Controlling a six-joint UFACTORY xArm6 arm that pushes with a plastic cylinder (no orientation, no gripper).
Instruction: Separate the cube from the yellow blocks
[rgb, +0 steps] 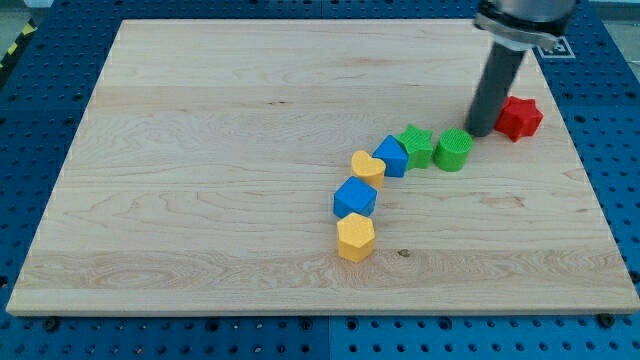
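A blue cube (354, 197) sits right of the board's middle, touching a yellow heart (367, 166) above it and a yellow hexagonal block (355, 238) below it. A second blue block (391, 156) touches the heart's upper right. Then come a green star (416, 145) and a green cylinder (453, 150) in an arc. My tip (479, 132) stands just right of and above the green cylinder, between it and a red star (519, 117). The tip is well up and to the right of the blue cube.
The wooden board (200, 150) lies on a blue pegboard table (40, 90). The rod's thick mount (520, 20) hangs over the board's top right edge.
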